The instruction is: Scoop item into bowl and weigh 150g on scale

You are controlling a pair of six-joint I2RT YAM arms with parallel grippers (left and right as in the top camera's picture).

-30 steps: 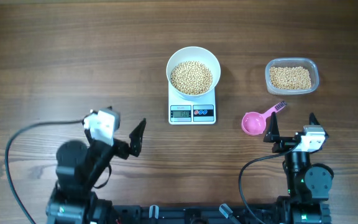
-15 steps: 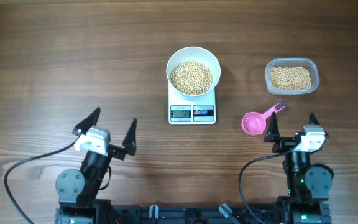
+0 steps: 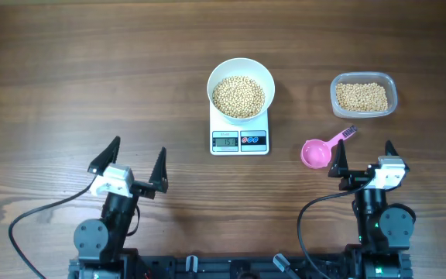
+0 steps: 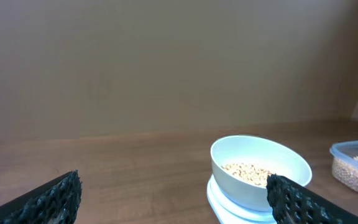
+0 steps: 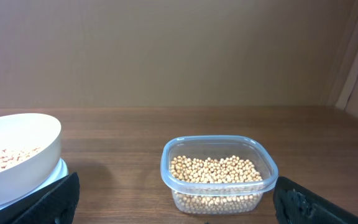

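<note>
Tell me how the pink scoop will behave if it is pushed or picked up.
The pink scoop looks like thin plastic, so probably light and stiff. Lying empty on the smooth wooden table, it would likely slide or pivot around its round cup when nudged. Its slim handle may twist in a pinch.

1. left arm point(image 3: 99, 236): black rounded joint housings, white wrist block point(image 3: 108, 180), black cable point(image 3: 22, 221) looping to the base.
2. left gripper point(image 3: 139, 147): two black tapered fingers point(image 4: 294, 198) with knurled faces.
3. right arm point(image 3: 385, 225): same build, small green lights.
4. right gripper point(image 3: 362, 147): black fingers, white block.
</note>
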